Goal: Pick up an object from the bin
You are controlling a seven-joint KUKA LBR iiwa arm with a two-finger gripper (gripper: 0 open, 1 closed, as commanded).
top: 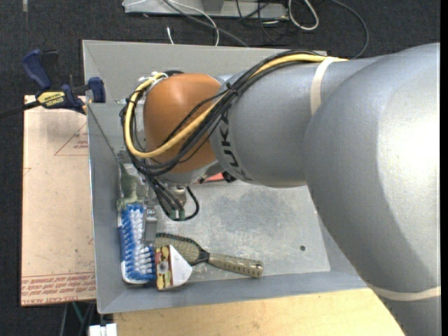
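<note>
The gripper (134, 191) hangs under the orange wrist cover (178, 121), close to the left wall of the bin (273, 212); how wide it stands cannot be told. Just beyond it, toward the near-left corner, lies a blue-and-white brush (133, 247). A dark hairbrush (210, 256) and a small white packet (173, 271) lie beside the brush.

Around the grey metal bin (182, 56) you see a dark, speckled carpet (56, 12) covering the floor. Behind the bin's far wall lies a flat light-grey piece of equipment (185, 3), and black and white cables (302, 7) loop there too.
</note>
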